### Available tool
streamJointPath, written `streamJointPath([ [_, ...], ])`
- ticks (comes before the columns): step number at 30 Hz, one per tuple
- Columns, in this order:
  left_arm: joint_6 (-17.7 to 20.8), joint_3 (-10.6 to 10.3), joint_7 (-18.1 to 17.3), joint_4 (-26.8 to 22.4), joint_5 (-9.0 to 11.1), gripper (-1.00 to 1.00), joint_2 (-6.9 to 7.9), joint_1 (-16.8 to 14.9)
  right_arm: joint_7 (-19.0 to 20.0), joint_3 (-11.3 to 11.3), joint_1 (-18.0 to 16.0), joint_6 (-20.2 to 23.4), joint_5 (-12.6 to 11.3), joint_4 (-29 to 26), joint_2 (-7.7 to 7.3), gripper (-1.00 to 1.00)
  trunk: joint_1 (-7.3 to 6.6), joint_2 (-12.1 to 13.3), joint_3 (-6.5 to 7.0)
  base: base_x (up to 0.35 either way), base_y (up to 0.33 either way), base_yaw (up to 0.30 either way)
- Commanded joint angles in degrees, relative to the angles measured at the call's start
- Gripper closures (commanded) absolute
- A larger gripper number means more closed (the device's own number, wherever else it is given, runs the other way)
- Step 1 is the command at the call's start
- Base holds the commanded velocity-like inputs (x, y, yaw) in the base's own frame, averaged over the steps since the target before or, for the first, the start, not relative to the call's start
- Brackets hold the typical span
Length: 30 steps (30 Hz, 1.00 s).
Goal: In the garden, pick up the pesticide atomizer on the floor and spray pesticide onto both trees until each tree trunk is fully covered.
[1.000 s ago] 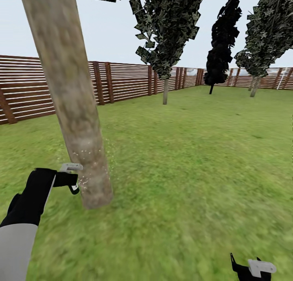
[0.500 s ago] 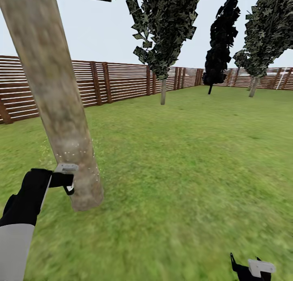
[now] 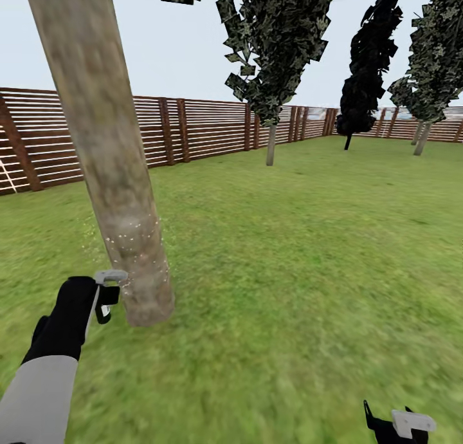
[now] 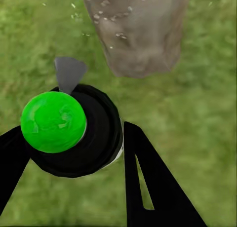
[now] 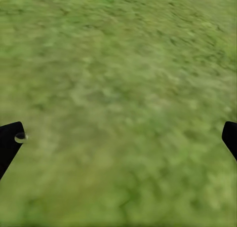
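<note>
One thick tree trunk point(image 3: 112, 167) rises from the lawn point(image 3: 302, 251) at the head view's left, leaning slightly, long axis near vertical, with pale specks scattered on the bark low down. Left gripper point(image 4: 74, 153) pinches the atomizer point(image 4: 74, 128) between its two black fingers point(image 4: 148, 182); seen from above, its green cap point(image 4: 53, 121) faces the wrist camera and its grey nozzle point(image 4: 69, 73) points toward the trunk base point(image 4: 138, 34). In the head view the atomizer point(image 3: 109, 286) sits just beside the trunk's lower part, not touching. Right gripper point(image 3: 392, 425) hangs low over grass at the right, fingers spread wide with nothing between. A brown slat fence point(image 3: 193, 129) and thinner trees point(image 3: 276, 45) stand behind.
</note>
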Motion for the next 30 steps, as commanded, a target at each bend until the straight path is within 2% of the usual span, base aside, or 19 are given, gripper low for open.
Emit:
streamJointPath([
  [1,0.0,0.1,0.1,0.0,0.0,1.0,0.05,0.0,0.0,0.0,0.0,0.0,0.0,0.0,0.0,-1.0,0.0,0.0,0.0,0.0,0.0,0.0],
  [8,-0.2,0.0,0.4,0.2,-0.2,1.0,-0.25,0.1,-0.1,0.0,0.0,-0.1,0.0,0.0,0.0,-1.0,0.0,0.0,0.0,0.0,-0.246,0.0],
  [12,-0.4,0.2,0.4,3.8,-0.2,1.0,0.07,0.2,-0.1,0.0,0.0,-0.1,0.0,-0.1,0.0,-1.0,0.0,0.0,0.0,0.001,-0.272,0.0],
  [16,-0.8,2.3,0.5,6.5,-0.3,1.0,0.61,0.2,0.0,0.0,0.0,-0.1,0.0,0.0,0.0,-1.0,0.0,0.0,0.0,0.083,-0.271,0.0],
  [17,-2.3,2.5,0.5,8.4,-0.3,1.0,0.75,0.2,0.0,0.0,0.0,-0.1,0.0,0.0,0.02,-1.0,0.0,0.0,0.0,0.15,-0.26,0.053],
  [19,-4.2,2.6,2.5,10.2,-0.3,1.0,1.52,0.2,-0.1,0.0,0.0,-0.1,0.0,0.0,0.07,-1.0,0.0,0.0,0.0,0.164,-0.25,0.201],
  [22,-4.5,2.5,4.2,10.5,-0.1,1.0,1.6,0.2,0.0,0.0,0.0,-0.1,0.0,0.0,0.09,-1.0,0.0,0.0,0.0,0.169,-0.245,0.261],
  [26,-4.6,2.6,4.4,10.6,0.2,1.0,1.09,0.2,0.0,0.0,0.0,-0.1,0.0,0.0,0.09,-1.0,0.0,0.0,0.0,0.17,-0.244,0.273],
  [30,-4.5,2.6,4.3,10.6,0.4,1.0,0.97,0.2,0.0,0.0,0.0,0.0,0.0,0.0,0.09,-1.0,0.0,0.0,0.0,0.17,-0.244,0.068],
])
